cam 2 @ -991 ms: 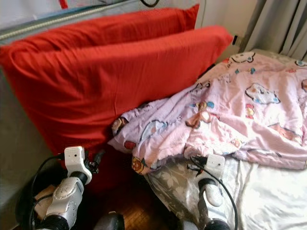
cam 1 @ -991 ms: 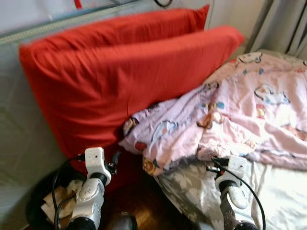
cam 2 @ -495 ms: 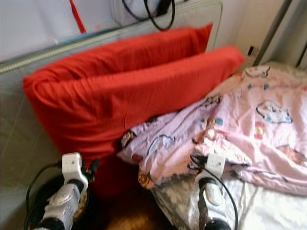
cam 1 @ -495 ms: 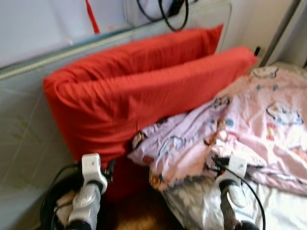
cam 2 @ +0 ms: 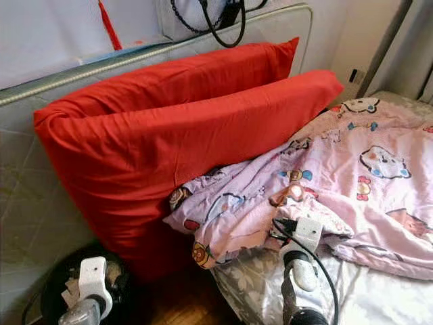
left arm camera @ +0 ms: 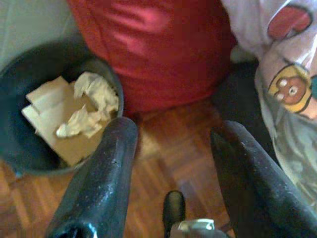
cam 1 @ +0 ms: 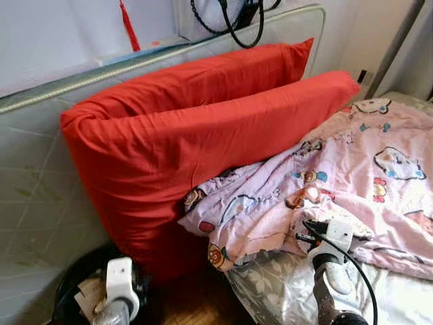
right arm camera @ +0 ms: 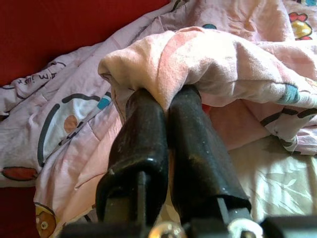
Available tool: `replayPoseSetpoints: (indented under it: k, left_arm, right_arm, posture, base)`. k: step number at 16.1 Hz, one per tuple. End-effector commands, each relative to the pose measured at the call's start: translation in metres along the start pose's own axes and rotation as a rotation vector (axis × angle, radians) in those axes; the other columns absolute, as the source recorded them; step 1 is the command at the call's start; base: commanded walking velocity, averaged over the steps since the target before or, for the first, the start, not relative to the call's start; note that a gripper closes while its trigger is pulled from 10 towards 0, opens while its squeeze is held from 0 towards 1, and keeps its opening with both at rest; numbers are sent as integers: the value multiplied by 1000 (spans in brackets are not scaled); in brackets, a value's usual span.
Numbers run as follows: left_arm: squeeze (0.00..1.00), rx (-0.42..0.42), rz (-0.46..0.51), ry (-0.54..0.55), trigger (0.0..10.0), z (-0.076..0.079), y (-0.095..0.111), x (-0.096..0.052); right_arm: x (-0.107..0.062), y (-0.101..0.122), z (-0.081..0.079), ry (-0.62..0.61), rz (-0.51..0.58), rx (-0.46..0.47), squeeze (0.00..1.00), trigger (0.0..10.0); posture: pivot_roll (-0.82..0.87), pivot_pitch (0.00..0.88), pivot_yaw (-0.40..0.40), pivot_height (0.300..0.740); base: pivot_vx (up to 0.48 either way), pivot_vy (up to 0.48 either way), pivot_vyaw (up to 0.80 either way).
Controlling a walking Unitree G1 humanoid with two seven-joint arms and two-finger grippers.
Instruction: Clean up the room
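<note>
A pink cartoon-print blanket (cam 1: 358,156) lies rumpled on the bed, its edge hanging over the mattress corner. My right gripper (right arm camera: 166,96) is shut on a fold of the blanket (right arm camera: 208,54), which covers the fingertips. Its wrist (cam 1: 333,235) shows at the blanket's near edge. One big red folded cushion leans on the padded headboard (cam 1: 34,189). My left gripper (left arm camera: 176,129) is open and holds nothing, low over the wooden floor (left arm camera: 163,158) beside a black bin (left arm camera: 12,94) that holds crumpled paper (left arm camera: 79,114).
The bin (cam 1: 71,291) stands on the floor between the headboard and the bed corner. A grey flowered sheet (cam 1: 270,291) covers the mattress. Black cables (cam 1: 237,17) hang over the headboard top. A curtain (cam 1: 406,34) hangs at the far right.
The camera has tilted up, showing more of the headboard. My left arm has shifted a little beside the bin. The right gripper stays on the blanket's edge.
</note>
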State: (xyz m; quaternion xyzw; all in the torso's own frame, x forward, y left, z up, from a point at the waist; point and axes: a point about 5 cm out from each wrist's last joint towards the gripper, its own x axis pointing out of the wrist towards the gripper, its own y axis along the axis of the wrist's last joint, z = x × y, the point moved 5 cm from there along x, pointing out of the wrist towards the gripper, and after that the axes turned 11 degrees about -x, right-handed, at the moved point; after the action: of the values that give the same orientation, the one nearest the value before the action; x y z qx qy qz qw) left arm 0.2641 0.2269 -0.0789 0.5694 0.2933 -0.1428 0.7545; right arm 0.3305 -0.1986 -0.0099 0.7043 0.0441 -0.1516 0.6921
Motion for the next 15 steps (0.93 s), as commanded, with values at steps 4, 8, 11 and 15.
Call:
replayPoseSetpoints:
  k: [4,8,11,15]
  left_arm:
    - [0,3,-104,46,10000,-17,-32,-11]
    - [0,0,-140,61,10000,-18,-45,-15]
    - [0,-1,-159,62,10000,-19,-50,-17]
    - [0,14,-184,53,10000,-21,-57,-20]
  right_arm:
    - [-3,-3,-9,18,0,6,0,10000]
    - [-2,3,-4,-12,34,-3,0,10000]
    - [0,18,2,-27,99,-52,0,10000]
    - [-2,15,7,-39,97,-69,0,10000]
  posture:
    - [58,23,15,740]
    - [55,14,21,740]
    - [46,5,24,740]
    - [48,0,25,740]
  base:
    - [0,0,0]
    - [-180,0,0]
    - [-160,0,0]
    - [-180,0,0]
